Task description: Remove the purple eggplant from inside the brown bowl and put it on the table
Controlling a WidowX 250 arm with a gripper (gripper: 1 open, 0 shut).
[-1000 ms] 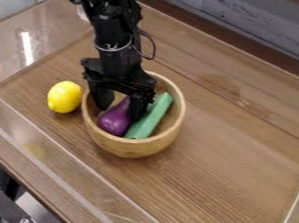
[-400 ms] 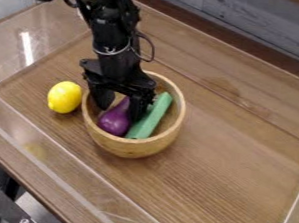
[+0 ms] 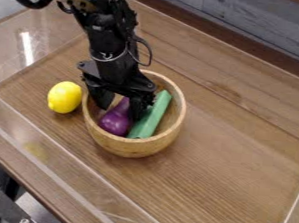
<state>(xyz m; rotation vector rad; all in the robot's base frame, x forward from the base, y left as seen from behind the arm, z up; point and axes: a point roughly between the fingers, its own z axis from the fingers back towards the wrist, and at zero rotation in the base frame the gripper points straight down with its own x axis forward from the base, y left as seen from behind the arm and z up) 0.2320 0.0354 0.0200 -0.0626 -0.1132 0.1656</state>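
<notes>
The purple eggplant lies inside the brown bowl, near its left side, beside a flat green block. My gripper hangs open straight above the bowl, its dark fingers spread on either side of the eggplant's upper end and reaching down into the bowl. Nothing is held. The eggplant's stem tip is hidden behind the gripper. The bowl rests on the wood-grain table.
A yellow lemon sits on the table just left of the bowl. Clear acrylic walls run along the table's front and side edges. The black arm leans in from the upper left.
The arm's upper part has shifted slightly left and the gripper has tilted a little. The eggplant, block, bowl and lemon have not moved.
</notes>
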